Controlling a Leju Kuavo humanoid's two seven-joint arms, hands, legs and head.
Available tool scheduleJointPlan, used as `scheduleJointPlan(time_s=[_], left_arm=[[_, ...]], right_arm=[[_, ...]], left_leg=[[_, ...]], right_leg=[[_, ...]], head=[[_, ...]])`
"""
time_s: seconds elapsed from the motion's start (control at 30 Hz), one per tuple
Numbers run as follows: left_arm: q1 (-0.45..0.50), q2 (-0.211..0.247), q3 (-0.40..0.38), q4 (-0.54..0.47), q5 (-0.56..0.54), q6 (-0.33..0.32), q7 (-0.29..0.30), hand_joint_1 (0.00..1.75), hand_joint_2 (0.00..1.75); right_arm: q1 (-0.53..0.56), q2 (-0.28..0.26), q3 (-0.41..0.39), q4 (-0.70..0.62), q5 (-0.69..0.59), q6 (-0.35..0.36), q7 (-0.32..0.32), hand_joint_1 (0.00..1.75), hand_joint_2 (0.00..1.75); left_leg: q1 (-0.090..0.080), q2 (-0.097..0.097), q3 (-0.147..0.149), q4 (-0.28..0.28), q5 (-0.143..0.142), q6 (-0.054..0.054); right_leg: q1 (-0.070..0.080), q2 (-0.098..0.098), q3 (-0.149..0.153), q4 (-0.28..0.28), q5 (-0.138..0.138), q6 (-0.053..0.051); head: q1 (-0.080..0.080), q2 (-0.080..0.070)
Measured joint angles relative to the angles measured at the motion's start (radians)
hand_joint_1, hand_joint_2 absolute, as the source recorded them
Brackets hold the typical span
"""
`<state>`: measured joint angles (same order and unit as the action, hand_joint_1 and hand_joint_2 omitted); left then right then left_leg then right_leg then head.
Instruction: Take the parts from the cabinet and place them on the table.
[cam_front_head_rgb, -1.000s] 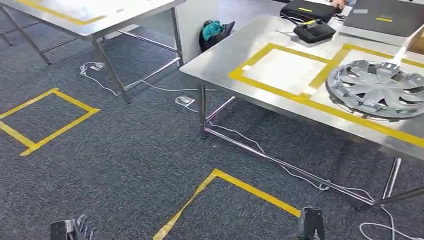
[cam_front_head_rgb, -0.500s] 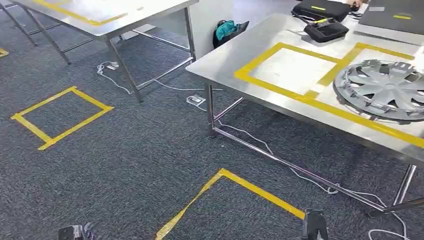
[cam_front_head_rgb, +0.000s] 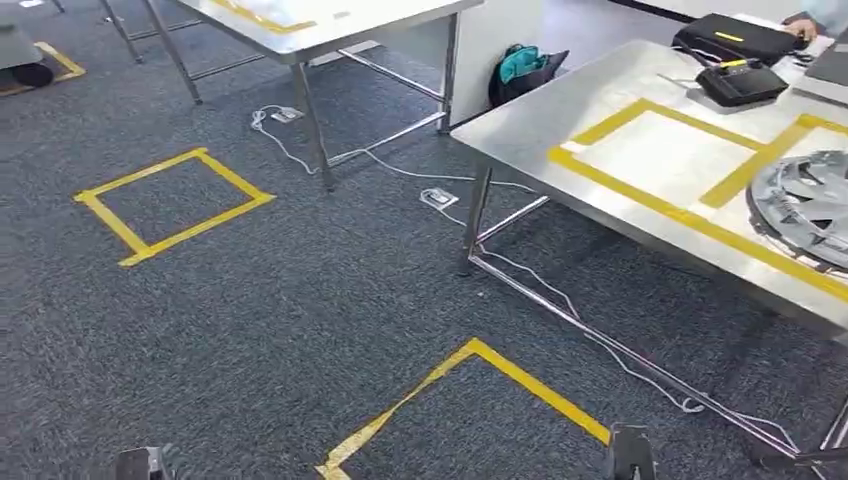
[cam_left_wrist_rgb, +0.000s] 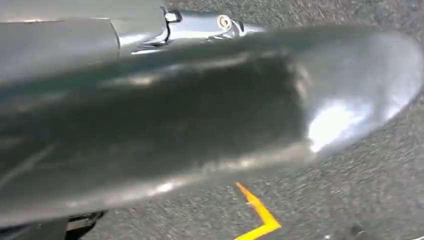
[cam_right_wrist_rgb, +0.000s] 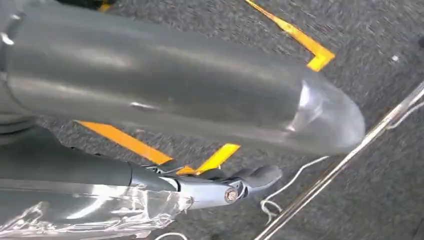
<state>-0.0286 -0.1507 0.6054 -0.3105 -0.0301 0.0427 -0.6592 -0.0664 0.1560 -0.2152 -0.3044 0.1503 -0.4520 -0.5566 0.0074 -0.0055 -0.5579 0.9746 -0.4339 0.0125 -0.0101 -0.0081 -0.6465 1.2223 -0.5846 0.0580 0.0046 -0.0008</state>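
Head view: steel table (cam_front_head_rgb: 520, 120) at right w/ yellow tape frames; grey hubcap (cam_front_head_rgb: 805, 205) lies flat on it at the right edge of frame, inside a taped frame. Black case (cam_front_head_rgb: 735, 38) and black controller (cam_front_head_rgb: 740, 82) sit farther back on the same table; a person's hand (cam_front_head_rgb: 803, 27) rests by the case. 2nd steel table (cam_front_head_rgb: 340, 18) at top left. Grey carpet (cam_front_head_rgb: 250, 330) has yellow tape squares and a white cable running under the tables. Left hand (cam_front_head_rgb: 140, 465) and right hand (cam_front_head_rgb: 630, 455) hang low at bottom edge.

L wrist view: left hand big and blurred, grip can't tell.

R wrist view: right hand's thumb close up, darker fingers (cam_right_wrist_rgb: 255, 176) stretched out beneath, nothing held, over carpet and tape.
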Motion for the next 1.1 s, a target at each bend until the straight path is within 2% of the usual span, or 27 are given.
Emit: scheduleJointPlan(time_s=[0.03, 0.07, 0.1, 0.13, 0.17, 0.2, 0.23, 0.3, 0.37, 0.4, 0.43, 0.47, 0.53, 0.57, 0.6, 0.63, 0.67, 0.7, 0.73, 0.77, 0.8, 0.9, 0.93, 0.97, 1.03, 1.07, 1.1], left_arm=[[0.001, -0.001, 0.006, 0.0, 0.0, -0.003, 0.001, 0.0, 0.0], [0.004, -0.001, 0.015, 0.0, 0.0, -0.01, 0.003, 0.0, 0.0], [0.007, -0.001, 0.021, 0.0, 0.0, -0.014, 0.004, 0.0, 0.0], [0.009, -0.001, 0.029, 0.0, 0.0, -0.02, 0.006, 0.0, 0.0], [0.01, -0.002, 0.038, 0.0, 0.0, -0.029, 0.006, 0.0, 0.0], [0.01, -0.003, 0.043, 0.0, -0.003, -0.033, 0.006, 0.0, 0.0], [0.009, -0.005, 0.047, 0.0, -0.011, -0.033, 0.006, 0.0, 0.0], [0.01, -0.007, 0.055, 0.0, -0.021, -0.031, 0.006, 0.0, 0.0], [0.014, -0.008, 0.062, 0.0, -0.024, -0.029, 0.006, 0.0, 0.0], [0.015, -0.006, 0.064, 0.0, -0.024, -0.028, 0.005, 0.0, 0.0], [0.015, -0.007, 0.064, 0.0, -0.024, -0.028, 0.005, 0.0, 0.0], [0.012, -0.007, 0.065, 0.0, -0.025, -0.029, 0.005, 0.0, 0.0], [0.011, -0.008, 0.071, 0.0, -0.028, -0.029, 0.005, 0.0, 0.0], [0.013, -0.008, 0.074, 0.0, -0.031, -0.029, 0.005, 0.0, 0.0], [0.015, -0.008, 0.078, 0.0, -0.032, -0.029, 0.005, 0.0, 0.0], [0.016, -0.008, 0.081, 0.0, -0.032, -0.029, 0.005, 0.0, 0.0], [0.017, -0.008, 0.084, 0.0, -0.032, -0.028, 0.005, 0.0, 0.0], [0.016, -0.008, 0.085, 0.0, -0.033, -0.028, 0.005, 0.0, 0.0], [0.014, -0.008, 0.086, 0.0, -0.033, -0.028, 0.005, 0.0, 0.0], [0.008, -0.015, 0.087, 0.0, -0.034, -0.028, 0.005, 0.0, 0.0], [0.008, -0.016, 0.088, 0.0, -0.036, -0.027, 0.005, 0.0, 0.0], [0.014, -0.012, 0.102, 0.0, -0.057, -0.022, 0.005, 0.0, 0.0], [0.015, -0.014, 0.108, 0.0, -0.068, -0.023, 0.005, 0.0, 0.0], [0.014, -0.013, 0.112, 0.0, -0.075, -0.023, 0.005, 0.0, 0.0], [0.011, -0.015, 0.116, 0.0, -0.079, -0.027, 0.005, 0.0, 0.0], [0.012, -0.015, 0.118, 0.0, -0.081, -0.027, 0.005, 0.0, 0.0], [0.013, -0.015, 0.121, 0.0, -0.082, -0.027, 0.005, 0.0, 0.0]], right_arm=[[0.003, 0.0, -0.003, 0.0, 0.001, 0.0, 0.0, 0.0, 0.0], [0.004, 0.0, -0.006, 0.002, 0.005, 0.0, 0.0, 0.0, 0.0], [0.004, 0.0, -0.009, 0.002, 0.006, 0.0, 0.0, 0.0, 0.0], [0.004, 0.0, -0.013, 0.002, 0.009, 0.0, -0.001, 0.0, 0.0], [0.003, 0.0, -0.014, 0.002, 0.011, 0.0, -0.001, 0.0, 0.0], [0.003, 0.0, -0.016, 0.002, 0.011, 0.0, -0.002, 0.0, 0.0], [0.001, 0.0, -0.021, 0.002, 0.011, 0.0, -0.002, 0.0, 0.0], [0.0, 0.0, -0.023, 0.002, 0.015, 0.001, -0.006, 0.0, 0.0], [-0.001, 0.002, -0.023, 0.002, 0.02, 0.001, -0.008, 0.0, 0.0], [-0.001, 0.005, -0.024, 0.002, 0.02, 0.0, -0.009, 0.0, 0.0], [-0.001, 0.005, -0.026, 0.001, 0.021, 0.0, -0.01, 0.0, 0.0], [0.0, 0.005, -0.028, 0.002, 0.021, 0.0, -0.011, 0.0, 0.0], [0.008, 0.005, -0.029, 0.002, 0.022, 0.001, -0.011, 0.0, 0.0], [0.009, 0.005, -0.03, 0.002, 0.023, 0.001, -0.011, 0.0, 0.0], [0.01, 0.005, -0.031, 0.002, 0.026, -0.001, -0.011, 0.0, 0.0], [0.01, 0.005, -0.032, 0.002, 0.028, -0.002, -0.012, 0.0, 0.0], [0.009, 0.005, -0.033, 0.002, 0.031, -0.003, -0.013, 0.0, 0.0], [0.009, 0.005, -0.033, 0.002, 0.032, -0.003, -0.013, 0.0, 0.0], [0.008, 0.005, -0.034, 0.002, 0.032, -0.003, -0.013, 0.0, 0.0], [0.009, 0.005, -0.036, 0.001, 0.034, -0.005, -0.014, 0.0, 0.0], [0.008, 0.005, -0.037, 0.001, 0.035, -0.007, -0.014, 0.0, 0.0], [0.004, 0.006, -0.038, 0.001, 0.045, -0.011, -0.016, 0.0, 0.0], [0.004, 0.007, -0.039, 0.001, 0.051, -0.012, -0.017, 0.0, 0.0], [0.005, 0.009, -0.042, 0.002, 0.053, -0.012, -0.019, 0.0, 0.0], [0.007, 0.009, -0.048, 0.002, 0.054, -0.013, -0.02, 0.0, 0.0], [0.009, 0.009, -0.049, 0.002, 0.054, -0.014, -0.02, 0.0, 0.0], [0.01, 0.009, -0.051, 0.002, 0.055, -0.014, -0.02, 0.0, 0.0]], left_leg=[[-0.002, -0.009, -0.002, 0.0, 0.001, 0.002], [-0.005, -0.018, -0.003, 0.0, 0.002, 0.003], [-0.006, -0.025, -0.003, 0.0, 0.003, 0.004], [-0.008, -0.036, -0.002, 0.0, 0.004, 0.004], [-0.009, -0.048, -0.001, 0.0, 0.005, 0.003], [-0.008, -0.057, 0.0, 0.0, 0.006, 0.001], [-0.008, -0.063, -0.002, 0.0, 0.008, -0.003], [-0.006, -0.077, -0.011, 0.003, 0.012, -0.015], [0.0, -0.09, -0.013, -0.003, 0.018, -0.029], [0.001, -0.081, -0.015, 0.006, 0.014, -0.03], [-0.004, -0.046, -0.029, 0.034, -0.012, -0.035], [-0.002, -0.027, -0.064, 0.1, -0.056, -0.04], [0.003, -0.012, -0.141, 0.26, -0.128, -0.05], [0.006, -0.01, -0.164, 0.31, -0.139, -0.055], [0.01, -0.009, -0.159, 0.304, -0.124, -0.06], [0.013, -0.007, -0.135, 0.259, -0.091, -0.064], [0.018, -0.001, -0.092, 0.181, -0.05, -0.071], [0.023, 0.013, -0.045, 0.101, -0.014, -0.079], [0.03, 0.053, -0.007, 0.042, 0.0, -0.087], [0.026, 0.046, -0.003, 0.019, -0.014, -0.072], [0.023, 0.036, -0.009, 0.025, -0.014, -0.052], [0.017, 0.016, -0.011, 0.025, -0.011, -0.026], [0.017, 0.013, -0.011, 0.024, -0.009, -0.019], [0.017, 0.008, -0.013, 0.024, -0.007, -0.014], [0.012, -0.008, -0.016, 0.024, -0.007, -0.006], [0.009, -0.016, -0.016, 0.024, -0.007, -0.005], [0.007, -0.025, -0.016, 0.025, -0.007, -0.005]], right_leg=[[0.001, 0.004, -0.035, 0.072, -0.025, -0.001], [0.002, 0.006, -0.055, 0.104, -0.027, -0.004], [0.003, 0.006, -0.049, 0.093, -0.012, -0.007], [0.005, 0.008, -0.016, 0.025, 0.031, -0.014], [0.008, 0.018, 0.035, -0.076, 0.081, -0.023], [0.01, 0.044, 0.085, -0.167, 0.118, -0.031], [0.01, 0.081, 0.11, -0.22, 0.108, -0.041], [0.015, 0.065, 0.112, -0.23, 0.111, -0.035], [0.019, 0.053, 0.121, -0.236, 0.118, -0.046], [0.008, 0.04, 0.128, -0.252, 0.131, -0.051], [0.009, 0.034, 0.13, -0.258, 0.133, -0.056], [0.008, 0.023, 0.127, -0.258, 0.135, -0.06], [0.008, -0.002, 0.124, -0.257, 0.134, -0.06], [0.007, -0.014, 0.123, -0.257, 0.135, -0.059], [0.004, -0.023, 0.123, -0.257, 0.134, -0.057], [0.001, -0.031, 0.123, -0.256, 0.133, -0.052], [-0.004, -0.039, 0.124, -0.253, 0.131, -0.045], [-0.008, -0.047, 0.124, -0.246, 0.127, -0.038], [-0.005, -0.055, 0.122, -0.236, 0.121, -0.026], [-0.001, -0.059, 0.103, -0.215, 0.105, -0.016], [0.0, -0.066, 0.105, -0.219, 0.102, -0.014], [-0.011, -0.08, 0.117, -0.226, 0.102, -0.004], [-0.013, -0.053, 0.109, -0.204, 0.079, 0.0], [-0.012, -0.026, 0.086, -0.149, 0.041, -0.002], [-0.008, 0.001, 0.001, 0.032, -0.045, -0.003], [-0.007, 0.005, -0.035, 0.098, -0.062, -0.007], [-0.006, 0.006, -0.048, 0.11, -0.052, -0.011]], head=[[0.002, 0.0], [0.002, 0.0], [0.002, 0.0], [0.002, 0.0], [0.002, 0.0], [0.002, 0.0], [0.001, 0.0], [0.001, 0.0], [0.001, 0.0], [0.001, 0.0], [-0.003, 0.0], [-0.008, 0.0], [-0.006, 0.0], [-0.007, 0.0], [-0.006, 0.0], [-0.006, 0.0], [-0.006, 0.0], [-0.006, 0.0], [-0.008, 0.0], [-0.014, 0.0], [-0.003, 0.0], [-0.002, 0.0], [0.001, 0.0], [0.001, 0.0], [0.006, 0.0], [0.006, 0.0], [0.007, 0.0]])
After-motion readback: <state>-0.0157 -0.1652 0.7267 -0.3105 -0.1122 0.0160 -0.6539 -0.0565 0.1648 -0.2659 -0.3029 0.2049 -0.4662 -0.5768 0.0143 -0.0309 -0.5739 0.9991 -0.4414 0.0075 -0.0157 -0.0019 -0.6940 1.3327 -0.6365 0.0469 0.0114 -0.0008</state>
